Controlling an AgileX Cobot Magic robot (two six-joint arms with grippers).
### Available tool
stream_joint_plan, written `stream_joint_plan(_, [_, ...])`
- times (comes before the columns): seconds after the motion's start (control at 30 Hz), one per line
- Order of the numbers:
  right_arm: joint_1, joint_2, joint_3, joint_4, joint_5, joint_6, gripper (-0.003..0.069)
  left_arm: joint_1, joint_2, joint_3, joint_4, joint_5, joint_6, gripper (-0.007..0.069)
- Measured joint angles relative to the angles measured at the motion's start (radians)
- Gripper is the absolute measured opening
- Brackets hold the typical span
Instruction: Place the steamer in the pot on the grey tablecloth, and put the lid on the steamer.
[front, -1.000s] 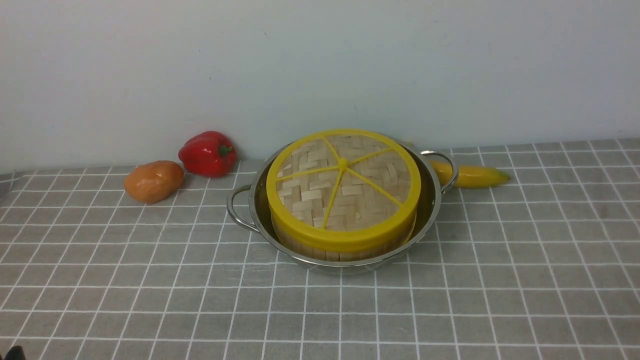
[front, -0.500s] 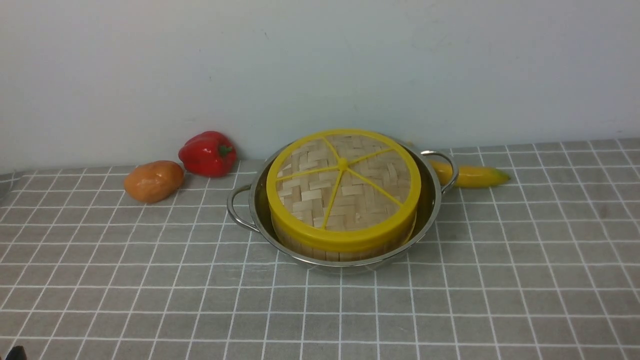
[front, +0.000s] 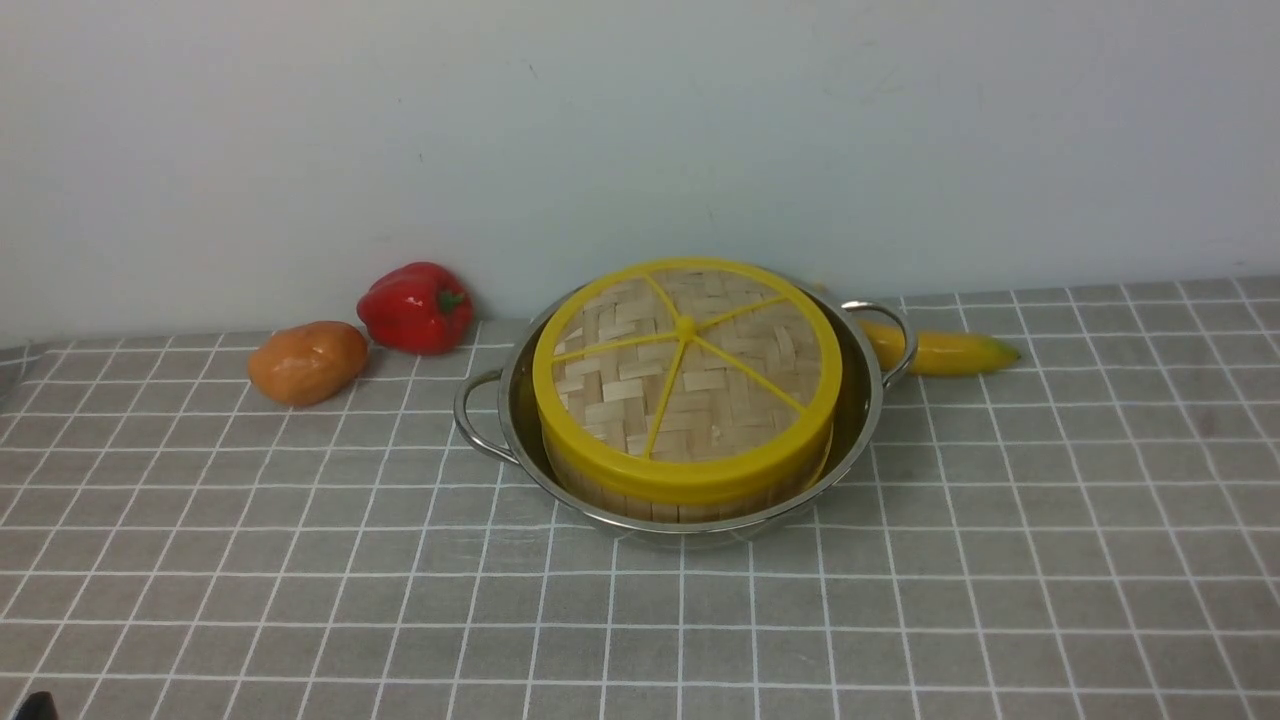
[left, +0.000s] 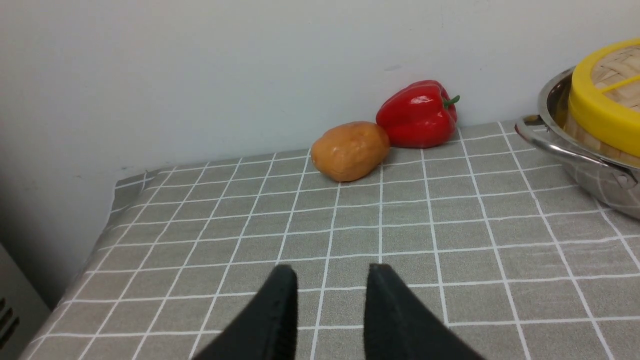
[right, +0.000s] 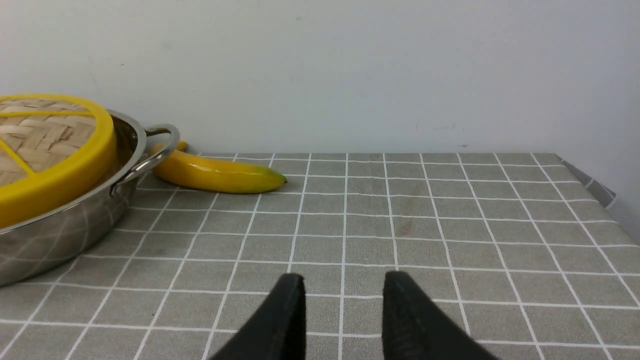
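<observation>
Steamer (front: 690, 495) wears its lid (front: 686, 375); only wrist views show both empty fingers (left: 280, 305) (right: 292, 310) narrowly parted.

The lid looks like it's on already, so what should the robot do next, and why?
Probably nothing more than keep both arms back. The lid sits level on the steamer, which stands inside the pot on the grey tablecloth. Both the left gripper and right gripper are open, empty and well clear.

The left hand (left: 327, 310) shows at the bottom centre of its wrist view, black fingers parted and holding nothing. The right hand (right: 342, 315) sits likewise at bottom centre, fingers parted, empty.
</observation>
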Motion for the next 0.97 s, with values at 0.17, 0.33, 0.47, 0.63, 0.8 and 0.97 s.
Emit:
stream_joint_plan(0.17, [0.000,0.000,0.000,0.000,0.000,0.000,0.0242,0.000,0.000,0.000,0.000,0.000,0.000,0.0202])
stream_joint_plan(0.33, [0.000,0.000,0.000,0.000,0.000,0.000,0.0242,0.000,0.000,0.000,0.000,0.000,0.000,0.0209])
stream_joint_plan(0.47, [0.000,0.000,0.000,0.000,0.000,0.000,0.0242,0.000,0.000,0.000,0.000,0.000,0.000,0.0211])
stream_joint_plan(0.63, [0.000,0.000,0.000,0.000,0.000,0.000,0.0242,0.000,0.000,0.000,0.000,0.000,0.000,0.0230])
stream_joint_plan(0.8, [0.000,0.000,0.000,0.000,0.000,0.000,0.0242,0.000,0.000,0.000,0.000,0.000,0.000,0.0239])
stream_joint_plan(0.97, [0.000,0.000,0.000,0.000,0.000,0.000,0.0242,0.000,0.000,0.000,0.000,0.000,0.000,0.0243])
